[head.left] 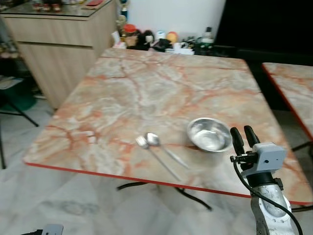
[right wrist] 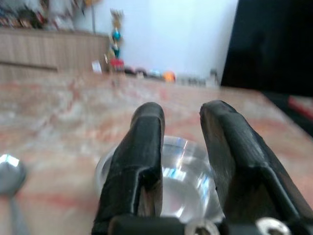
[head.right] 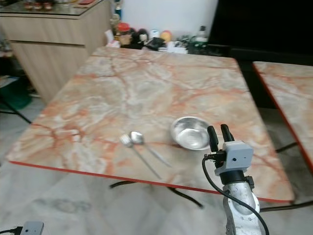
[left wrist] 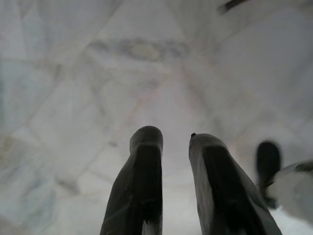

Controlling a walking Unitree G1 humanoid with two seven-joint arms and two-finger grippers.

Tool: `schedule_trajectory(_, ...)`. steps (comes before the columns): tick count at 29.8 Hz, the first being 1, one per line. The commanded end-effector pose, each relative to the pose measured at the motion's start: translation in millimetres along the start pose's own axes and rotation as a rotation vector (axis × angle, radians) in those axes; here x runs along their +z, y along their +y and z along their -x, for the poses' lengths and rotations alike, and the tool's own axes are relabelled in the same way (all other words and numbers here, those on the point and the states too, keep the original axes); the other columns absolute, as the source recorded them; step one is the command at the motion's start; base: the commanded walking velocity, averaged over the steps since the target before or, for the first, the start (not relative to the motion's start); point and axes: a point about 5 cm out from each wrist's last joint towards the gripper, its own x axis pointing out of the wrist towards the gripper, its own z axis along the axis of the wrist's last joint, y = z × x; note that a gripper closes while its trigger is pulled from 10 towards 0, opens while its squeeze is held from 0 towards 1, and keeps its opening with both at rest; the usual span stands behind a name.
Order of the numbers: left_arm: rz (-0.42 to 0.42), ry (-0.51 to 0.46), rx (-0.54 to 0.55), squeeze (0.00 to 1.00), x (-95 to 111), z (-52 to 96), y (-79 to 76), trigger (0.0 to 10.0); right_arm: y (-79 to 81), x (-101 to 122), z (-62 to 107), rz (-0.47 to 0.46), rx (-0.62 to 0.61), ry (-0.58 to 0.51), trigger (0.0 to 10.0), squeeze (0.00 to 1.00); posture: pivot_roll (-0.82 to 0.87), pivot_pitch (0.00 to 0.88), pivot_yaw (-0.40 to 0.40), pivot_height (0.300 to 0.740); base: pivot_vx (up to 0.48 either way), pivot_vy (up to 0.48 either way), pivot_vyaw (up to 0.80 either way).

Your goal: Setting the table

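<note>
Right claw (head.left: 245,135) narrowly parted, empty, hiding bowl (head.left: 209,134) rim; spoon (right wrist: 10,172) cut off.

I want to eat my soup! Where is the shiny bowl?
The bowl sits on the marble table near its front edge, right of the spoon and fork, just beyond the right tool.

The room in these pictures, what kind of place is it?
Probably a home dining area. A marble-patterned table holds a steel bowl, a spoon and a fork; a wooden sideboard stands beside it, and household clutter lines the far wall.
</note>
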Motion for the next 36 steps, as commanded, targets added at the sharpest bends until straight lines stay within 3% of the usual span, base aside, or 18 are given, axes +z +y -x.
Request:
schedule_trajectory(1,0.003,0.010,0.001,0.00,-2.8,0.7,-0.7,10.0,-5.4,-1.3,1.0,0.014,-0.015,0.016,10.0,0.00,-0.02,0.129,0.016,0.740,0.000,0.000,0.00)
schedule_trajectory(19,-0.013,-0.010,-0.020,0.00,-0.3,0.5,-1.9,10.0,-5.8,-5.6,1.9,0.007,-0.032,0.037,10.0,0.00,-0.02,0.130,0.019,0.740,0.000,0.000,0.00)
schedule_trajectory(25,-0.012,-0.010,-0.024,0.00,-0.3,0.4,-2.9,10.0,-5.2,-6.4,2.5,0.006,-0.031,0.041,10.0,0.00,-0.02,0.129,0.019,0.740,0.127,-0.379,0.00)
schedule_trajectory(36,-0.003,-0.011,-0.019,0.00,-0.1,0.3,-2.6,10.0,-5.6,-6.8,1.9,0.010,-0.028,0.042,10.0,0.00,-0.02,0.133,0.019,0.740,0.000,0.000,0.00)
